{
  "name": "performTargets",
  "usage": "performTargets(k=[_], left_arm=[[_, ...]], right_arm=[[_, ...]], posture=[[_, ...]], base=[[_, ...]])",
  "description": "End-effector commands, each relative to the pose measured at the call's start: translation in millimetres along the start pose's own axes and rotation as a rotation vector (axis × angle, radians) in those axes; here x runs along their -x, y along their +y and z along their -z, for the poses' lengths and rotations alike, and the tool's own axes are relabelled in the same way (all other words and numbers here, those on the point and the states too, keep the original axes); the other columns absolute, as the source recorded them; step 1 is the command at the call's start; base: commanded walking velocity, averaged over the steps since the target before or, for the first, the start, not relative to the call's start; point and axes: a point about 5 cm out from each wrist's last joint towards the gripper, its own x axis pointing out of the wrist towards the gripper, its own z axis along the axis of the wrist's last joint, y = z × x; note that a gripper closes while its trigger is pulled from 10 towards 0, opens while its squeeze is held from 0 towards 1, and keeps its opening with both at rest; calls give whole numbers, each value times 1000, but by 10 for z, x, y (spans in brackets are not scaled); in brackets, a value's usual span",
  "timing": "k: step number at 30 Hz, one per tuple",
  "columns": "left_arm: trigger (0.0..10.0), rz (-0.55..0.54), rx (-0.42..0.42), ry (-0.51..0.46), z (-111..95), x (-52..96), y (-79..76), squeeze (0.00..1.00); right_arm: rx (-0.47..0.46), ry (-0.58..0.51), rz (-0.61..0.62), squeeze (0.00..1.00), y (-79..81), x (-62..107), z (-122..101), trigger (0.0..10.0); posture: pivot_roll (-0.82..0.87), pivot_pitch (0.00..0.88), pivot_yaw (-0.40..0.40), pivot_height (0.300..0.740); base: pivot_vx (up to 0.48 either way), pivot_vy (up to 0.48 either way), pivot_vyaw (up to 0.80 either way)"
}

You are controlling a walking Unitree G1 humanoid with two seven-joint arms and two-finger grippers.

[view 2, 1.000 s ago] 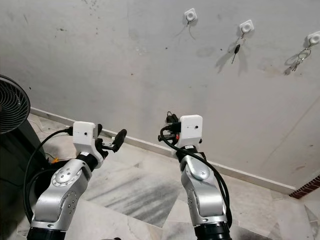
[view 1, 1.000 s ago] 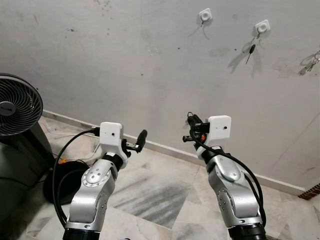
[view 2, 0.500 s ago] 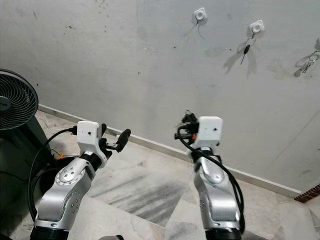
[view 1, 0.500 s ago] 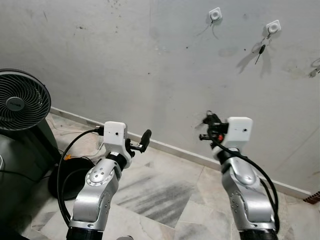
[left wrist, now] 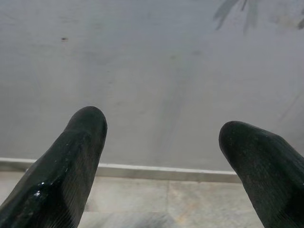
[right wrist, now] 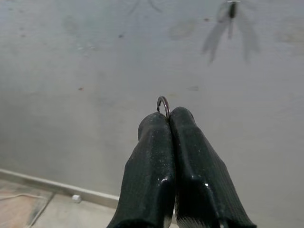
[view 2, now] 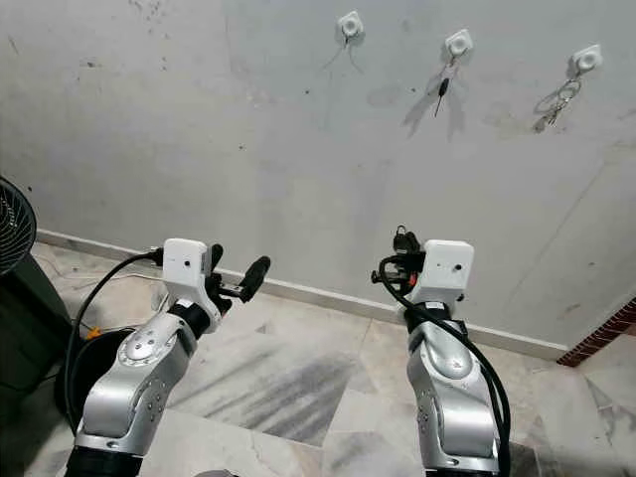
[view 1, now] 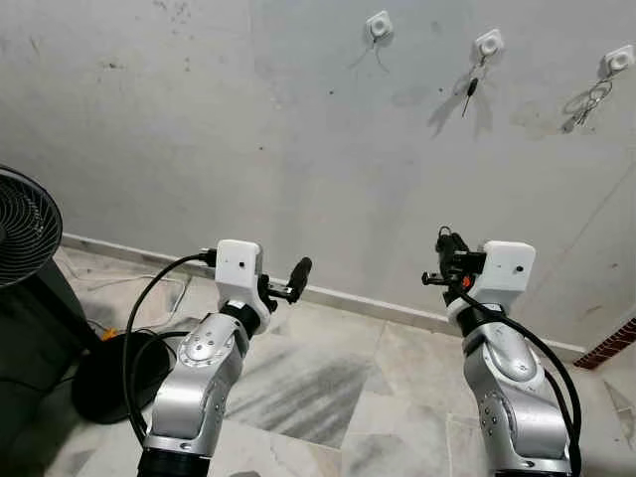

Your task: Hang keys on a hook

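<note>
Right gripper (right wrist: 169,124): raised in front of the wall, its two black fingers pressed together on the key ring (right wrist: 164,105), of which a thin metal arc pokes out between the tips (in the right wrist view).
Keys: whatever hangs from that ring sits by the gripper in the head views, too small and dark to make out there.
Left gripper (left wrist: 164,135): also held up toward the wall, lower than the hooks, fingers spread wide apart with nothing between them.
Wall (view 1: 199,129): grey, stained plaster, with a pale skirting strip along its foot.
Left hook (view 1: 379,25): white square mount high on the wall, bare apart from a thin shadow below it.
Middle hook (view 1: 488,44): same kind of mount, with a small dark key (view 1: 466,89) dangling from it.
Right hook (view 1: 619,61): near the edge of the head view, carrying a ring with a bunch of keys (view 1: 586,101).
Position: both grippers are well below the row of hooks and apart from the wall.
Fan (view 1: 25,224): black, standing at the robot's far left, its round base on the marbled floor tiles (view 1: 328,378).
</note>
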Motion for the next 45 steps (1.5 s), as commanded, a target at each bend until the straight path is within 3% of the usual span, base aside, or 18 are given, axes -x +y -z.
performTargets(k=[1,45], left_arm=[[10000,1,-8,-17,-42,20,9,0],[10000,8,-2,-15,-30,39,-11,0]], right_arm=[[-3,-18,-16,0,35,2,-55,10000],[2,-4,-65,0,129,-45,-5,10000]], posture=[[167,0,-39,740],[178,0,-49,740]], base=[[0,0,0],[334,0,0]])
